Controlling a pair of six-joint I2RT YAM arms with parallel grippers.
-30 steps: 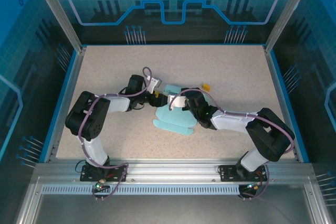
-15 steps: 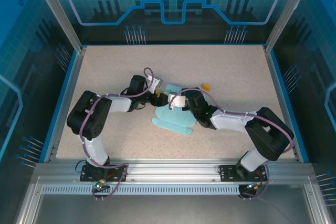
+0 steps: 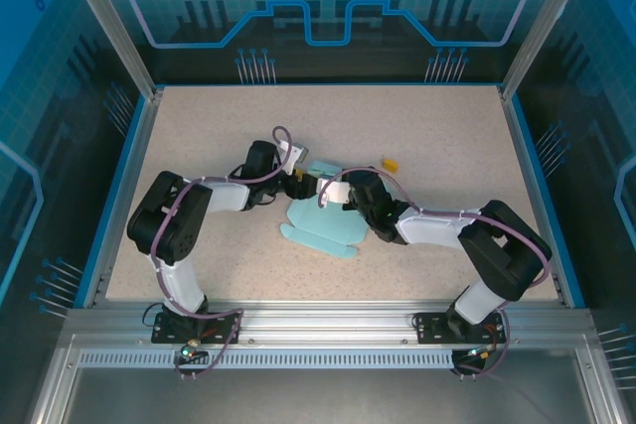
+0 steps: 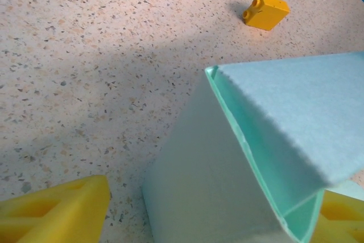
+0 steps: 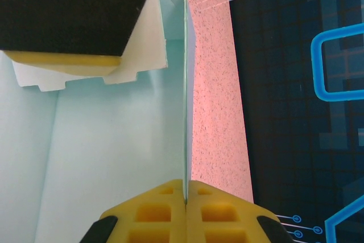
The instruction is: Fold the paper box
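Note:
The paper box (image 3: 320, 228) is pale blue card, partly folded, lying mid-table between both arms. In the left wrist view one raised wall of the paper box (image 4: 227, 186) stands between my left gripper's (image 4: 210, 217) yellow fingers (image 4: 57, 209). The left finger is clear of the card, so this gripper is open. My left gripper (image 3: 298, 187) is at the box's far left corner. My right gripper (image 5: 186, 197) is shut on the thin edge of an upright wall of the paper box (image 5: 114, 157). It sits at the box's far right side (image 3: 350, 198).
A small orange-yellow brick (image 3: 391, 163) lies on the speckled table (image 3: 447, 126) just beyond and to the right of the box, also seen at the top of the left wrist view (image 4: 266, 11). Blue rails border the table on the left, right and far sides.
The box's flat near part has slid a little to the left. The right gripper has hardly moved and still holds the card. The left gripper has hardly moved.

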